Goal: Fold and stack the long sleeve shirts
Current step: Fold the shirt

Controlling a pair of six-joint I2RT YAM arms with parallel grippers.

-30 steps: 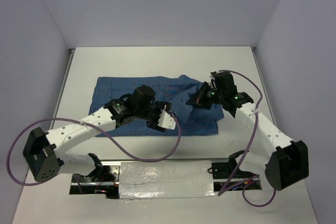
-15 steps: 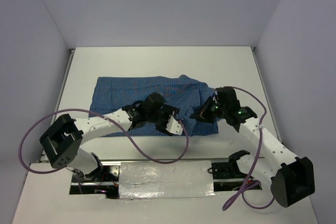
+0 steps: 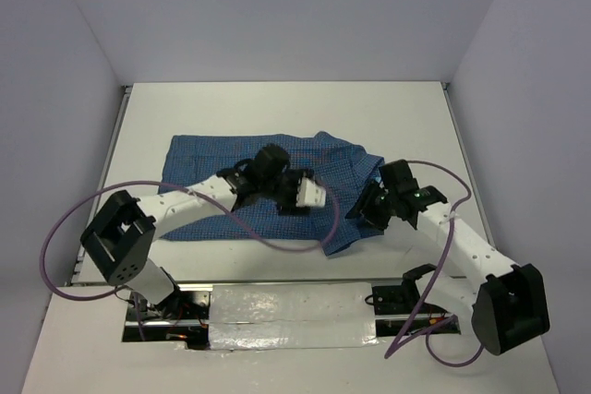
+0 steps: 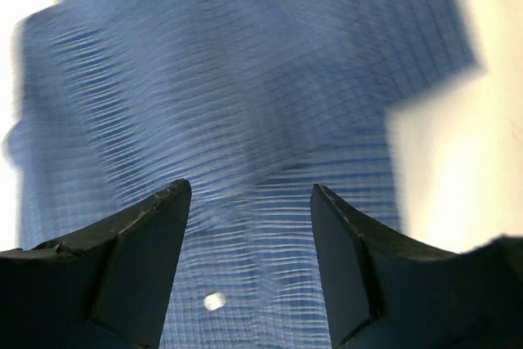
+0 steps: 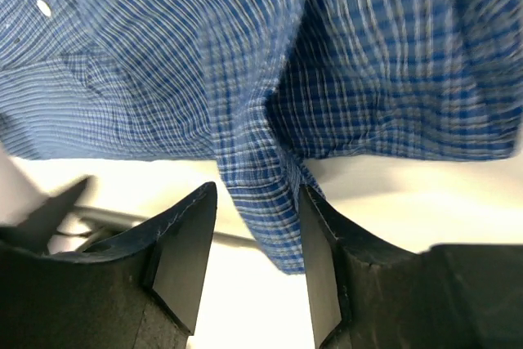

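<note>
Right wrist view showed the right gripper (image 5: pixel 258 189) with its jaws parted around a hanging fold of the shirt (image 5: pixel 163 55), apparently not pinching it. The left gripper (image 4: pixel 251 185) hovered spread and empty just above the shirt's middle. From the top, the shirt lay rumpled across the table (image 3: pixel 277 103), its right edge doubled over near the front. Folding seemed only begun: no tidy rectangle yet, nothing stacked.

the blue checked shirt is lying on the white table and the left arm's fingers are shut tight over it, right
Not quite: the left arm's fingers are open, not shut. The left wrist view shows them standing apart with nothing between them. The rest holds: they are over the blue checked shirt, which lies on the white table.
</note>
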